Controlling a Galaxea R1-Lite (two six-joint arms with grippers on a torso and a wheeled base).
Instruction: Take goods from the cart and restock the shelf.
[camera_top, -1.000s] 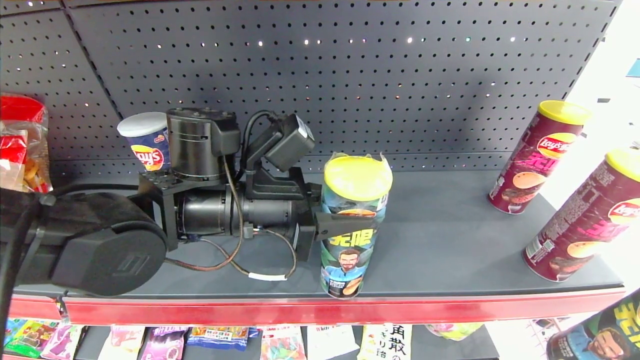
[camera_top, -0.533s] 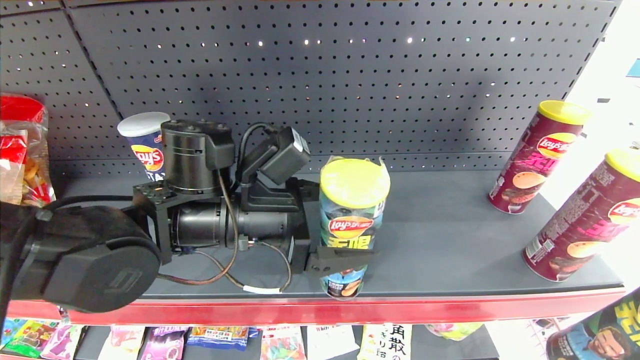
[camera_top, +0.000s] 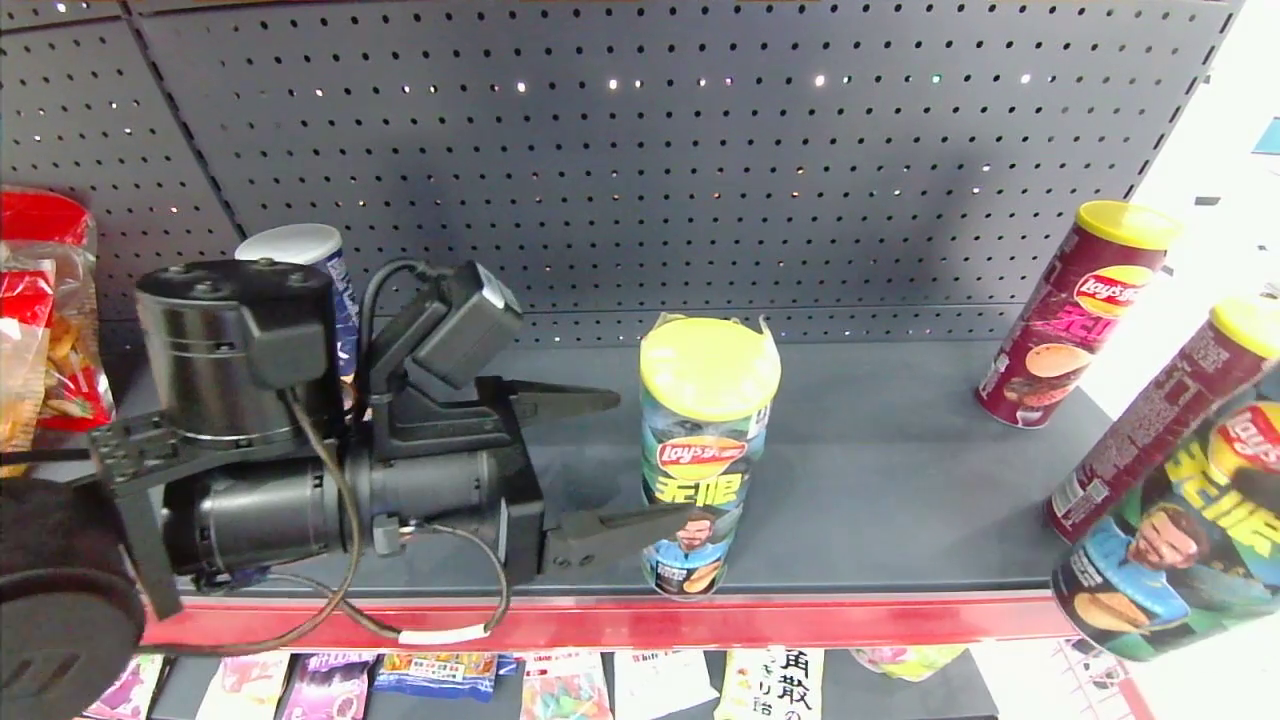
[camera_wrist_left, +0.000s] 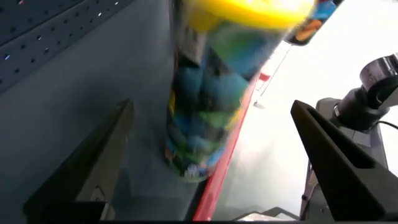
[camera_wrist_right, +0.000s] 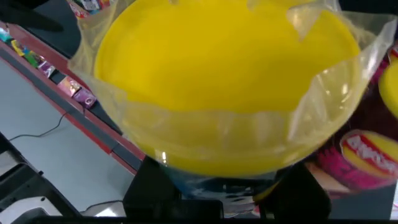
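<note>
1. A green-and-blue cylindrical crisp can with a yellow plastic lid (camera_top: 705, 455) is seen upright on the dark grey metal shelf (camera_top: 880, 490), at the front edge just behind the red front strip (camera_top: 850, 615).
2. The left tool (camera_top: 652, 458) is held level over the shelf, to the left of this can, with its jaws spread wide. The rear fingertip is just short of the can, and the front fingertip passes before the can's lower part. Whether either one touches the can cannot be told.
3. In the left wrist view the same can (camera_wrist_left: 208, 106) is framed between the two dark fingers (camera_wrist_left: 93, 168), with a gap at each side.
4. A second green-and-blue crisp can (camera_top: 1170, 530) is held tilted in the air before the shelf's right front corner, partly below the strip.
5. In the right wrist view this second can (camera_wrist_right: 230, 81) is seen from above, its yellow lid under clear wrap. The right tool (camera_wrist_right: 229, 190) is pressed against the can body, with a dark finger at each side beneath the lid.
6. Two maroon crisp cans with yellow lids are placed at the shelf's right end, one at the rear (camera_top: 1080, 310) and one nearer the front (camera_top: 1165, 430).
7. A blue crisp can with a white lid (camera_top: 300, 245) is partly hidden behind the left arm, and a red-and-clear snack bag (camera_top: 40, 300) is seen at the far left.
</note>
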